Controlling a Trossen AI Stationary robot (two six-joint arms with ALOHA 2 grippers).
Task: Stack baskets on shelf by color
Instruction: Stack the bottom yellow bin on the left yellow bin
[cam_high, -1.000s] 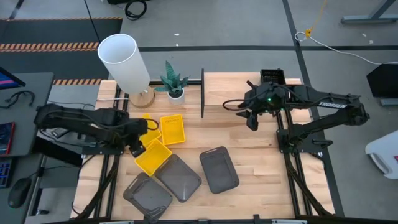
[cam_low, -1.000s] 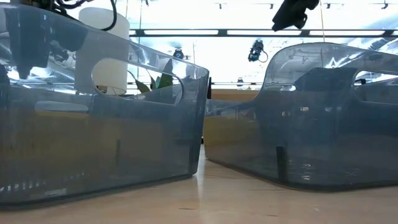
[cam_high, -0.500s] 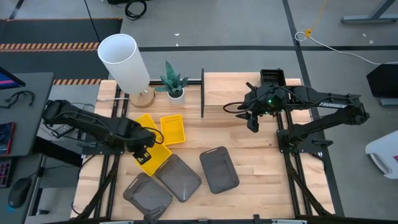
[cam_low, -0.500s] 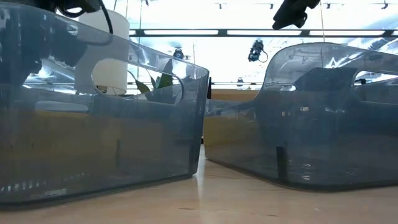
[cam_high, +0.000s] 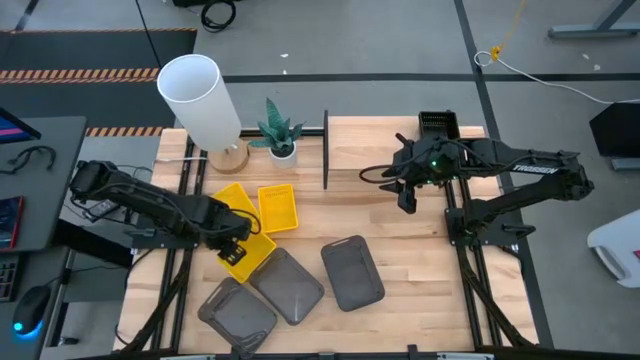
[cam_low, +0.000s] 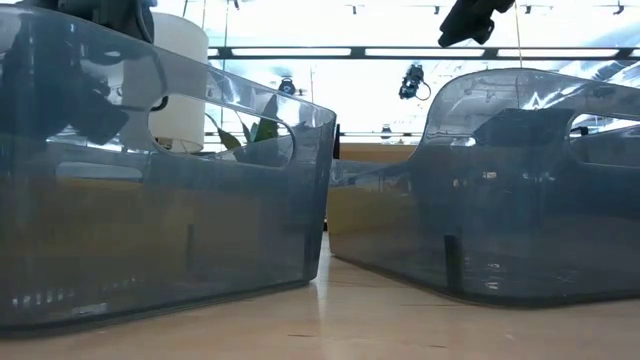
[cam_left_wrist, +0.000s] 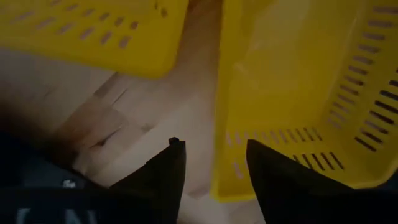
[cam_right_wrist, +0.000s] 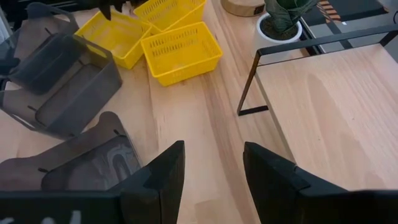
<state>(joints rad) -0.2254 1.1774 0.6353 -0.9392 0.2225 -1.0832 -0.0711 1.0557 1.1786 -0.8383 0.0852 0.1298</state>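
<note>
Three yellow baskets lie at the table's left: one (cam_high: 277, 207), one behind it (cam_high: 234, 195) and a tilted one (cam_high: 250, 252) nearest the front. My left gripper (cam_high: 231, 252) is open at that near basket's left end; its fingers stand on either side of the basket's end wall (cam_left_wrist: 227, 155), and I cannot tell whether they touch it. Three grey baskets (cam_high: 238, 312) (cam_high: 290, 285) (cam_high: 352, 272) lie at the front. A black basket (cam_high: 438, 122) sits at the far end of the shelf (cam_high: 380, 150). My right gripper (cam_high: 407, 197) is open and empty above the shelf's near edge.
A white cylinder (cam_high: 200, 100) on a wooden base and a small potted plant (cam_high: 280, 135) stand at the far left. The shelf's black post (cam_high: 326, 150) stands between the plant and the board. Two grey baskets (cam_low: 160, 190) (cam_low: 500, 190) fill the low view.
My left gripper has gone down and toward the near edge, onto the left end of the near yellow basket, staying open. The baskets and my right arm have kept still.
</note>
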